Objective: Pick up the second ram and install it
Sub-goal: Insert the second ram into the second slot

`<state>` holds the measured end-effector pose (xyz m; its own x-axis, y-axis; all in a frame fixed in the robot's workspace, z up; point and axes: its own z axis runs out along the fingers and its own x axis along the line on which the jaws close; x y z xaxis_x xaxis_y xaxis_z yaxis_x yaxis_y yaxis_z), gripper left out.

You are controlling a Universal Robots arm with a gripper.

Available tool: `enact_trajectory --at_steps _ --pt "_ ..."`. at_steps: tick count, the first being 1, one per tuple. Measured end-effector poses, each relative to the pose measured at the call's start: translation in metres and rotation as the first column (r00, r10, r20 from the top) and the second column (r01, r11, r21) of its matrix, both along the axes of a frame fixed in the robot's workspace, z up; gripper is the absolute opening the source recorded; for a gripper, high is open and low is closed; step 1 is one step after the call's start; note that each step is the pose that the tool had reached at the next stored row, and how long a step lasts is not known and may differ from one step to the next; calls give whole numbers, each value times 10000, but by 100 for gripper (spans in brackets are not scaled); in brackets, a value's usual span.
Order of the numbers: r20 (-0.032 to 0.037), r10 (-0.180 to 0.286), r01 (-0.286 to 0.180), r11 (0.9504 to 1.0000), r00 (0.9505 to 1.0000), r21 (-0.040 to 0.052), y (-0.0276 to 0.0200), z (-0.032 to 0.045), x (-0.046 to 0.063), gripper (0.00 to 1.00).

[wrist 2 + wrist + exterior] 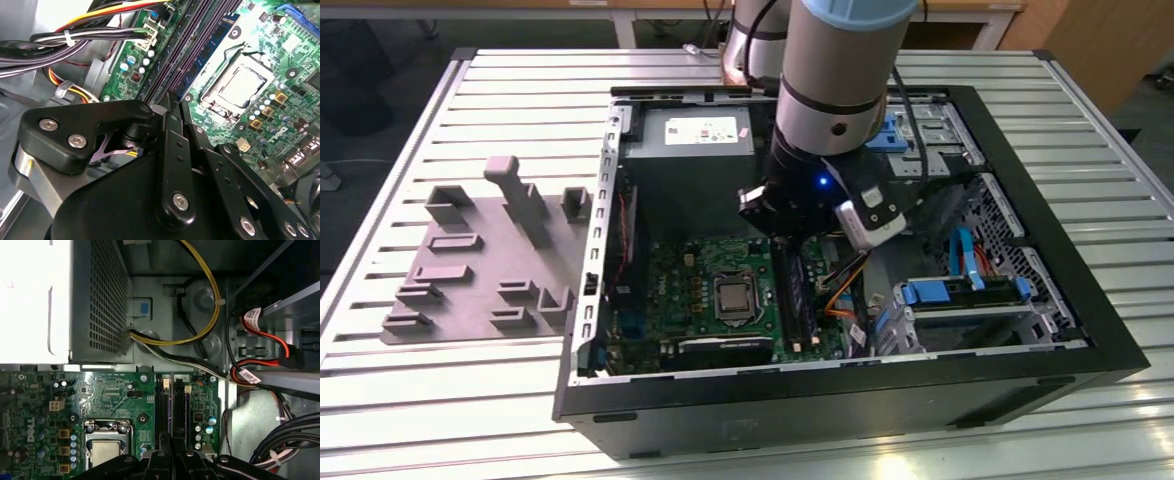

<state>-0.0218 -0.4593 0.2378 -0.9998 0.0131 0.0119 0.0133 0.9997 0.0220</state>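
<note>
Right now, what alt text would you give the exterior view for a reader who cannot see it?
A robot arm reaches down into an open computer case, its gripper low over the memory slots beside the processor socket on the green motherboard. On the slatted table, a grey moulded tray lies at the exterior view's left.

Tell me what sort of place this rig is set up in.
Probably a lab or workshop bench for computer assembly: an open computer case lies on a slatted metal table, a grey moulded tray beside it, wooden desks behind.
</note>
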Motion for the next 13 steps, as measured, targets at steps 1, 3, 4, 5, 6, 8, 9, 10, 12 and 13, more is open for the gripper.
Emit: enact_trajectory --at_steps 1,3,4,5,6,8,9,10,12,13 --pt "-5 1 -1 10000 10000 0 -5 -9 0 14" --pt "-15 1 -1 10000 10000 0 -14 -27 0 14" --pt "-19 0 0 10000 10000 2 -16 -38 0 14" --pt "-24 1 -1 10000 10000 1 -18 -48 0 14" --pt "-31 2 -2 10000 10000 -1 -20 -57 0 14" --pt "-44 1 -1 10000 10000 0 -23 -85 0 14" --pt "-52 1 -1 10000 10000 0 -23 -102 0 14" --pt "-60 1 -1 10000 10000 0 -23 -120 0 14" --pt "-82 1 -1 10000 10000 -2 -24 -154 0 14" --pt "-95 2 -2 10000 10000 -1 -24 -170 0 14"
